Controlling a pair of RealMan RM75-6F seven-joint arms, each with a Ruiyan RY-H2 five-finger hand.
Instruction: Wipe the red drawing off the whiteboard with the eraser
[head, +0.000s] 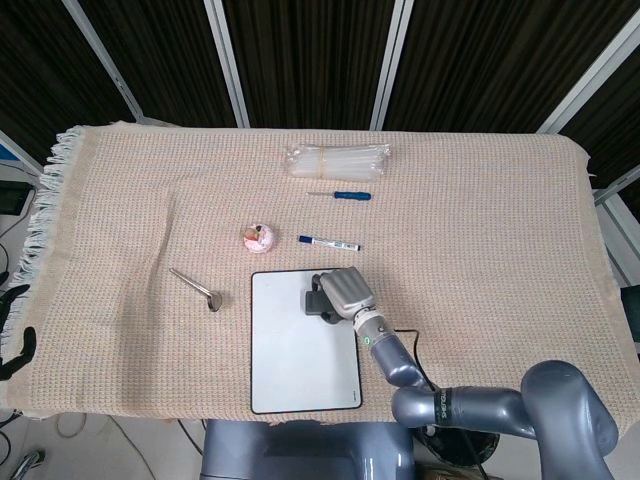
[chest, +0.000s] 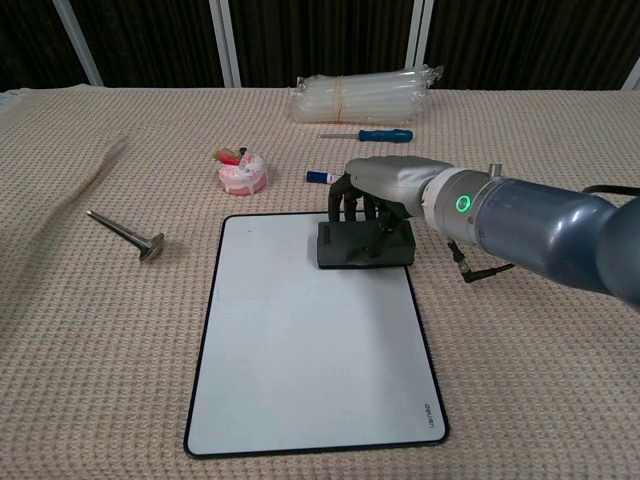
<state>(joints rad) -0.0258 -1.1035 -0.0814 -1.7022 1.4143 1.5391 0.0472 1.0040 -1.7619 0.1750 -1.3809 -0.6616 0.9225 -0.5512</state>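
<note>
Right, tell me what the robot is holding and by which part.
The right hand grips the dark eraser from above by its long sides, on the whiteboard. The left hand is only partly in view.

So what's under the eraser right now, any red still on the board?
The eraser, held by the right hand, sits on the whiteboard at its far right corner. The exposed board shows no red; the patch beneath the eraser is covered.

Right hand (chest: 385, 190) covers top of eraser (chest: 362, 248) and most of blue marker (chest: 318, 177) in chest view. Right forearm runs off chest frame's right edge. Left hand (head: 12, 335) cut by head view's left edge; finger pose unreadable. Pink object (chest: 241, 171) beside whiteboard (chest: 310, 345): detail too small to identify.
</note>
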